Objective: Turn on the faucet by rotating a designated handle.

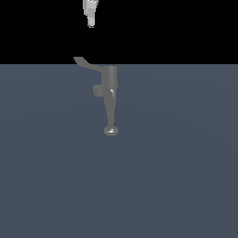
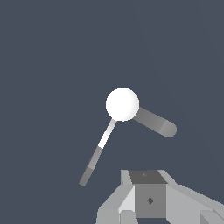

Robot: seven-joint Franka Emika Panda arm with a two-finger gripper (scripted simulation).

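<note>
The grey faucet (image 1: 110,88) stands in the middle of the exterior view, its tapered spout ending in a round disc tip (image 1: 110,131). The thin curved handle (image 1: 82,61) projects from the top of the body toward the exterior view's left. My gripper (image 1: 91,22) hangs well above the handle tip, apart from it, fingers together and empty. In the wrist view the faucet top (image 2: 122,104) is a bright round cap. The handle (image 2: 97,153) runs out from it as a slim bar. The gripper (image 2: 144,173) sits beside the handle's end without touching it.
A short stubby knob (image 1: 96,90) sticks out of the faucet body on the exterior view's left. A thicker grey stub (image 2: 154,123) also leaves the cap in the wrist view. Flat grey-blue floor (image 1: 186,176) lies all around.
</note>
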